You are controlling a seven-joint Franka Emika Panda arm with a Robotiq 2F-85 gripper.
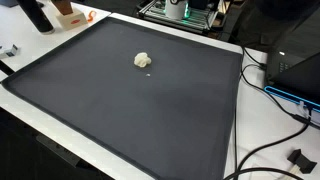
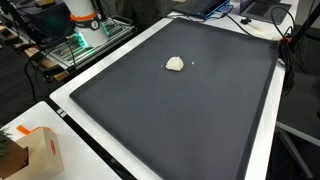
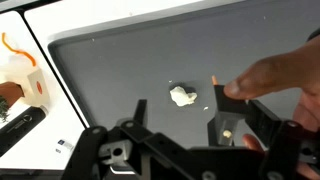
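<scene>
A crumpled whitish lump [image 3: 182, 96], roundish with no clear long axis, lies on the matte dark tabletop [image 3: 110, 70]. The claw [image 3: 183, 120] gapes wide, empty

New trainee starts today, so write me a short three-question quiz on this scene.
1. True or false: the white lump lies on the dark mat.
2. Pick one: in the wrist view the gripper is A) open, B) shut on the lump, C) shut on nothing.
3. Short answer: what shows at the right edge of the wrist view, beside the gripper?
Key: 1 true. 2 A. 3 a person's hand.
</scene>
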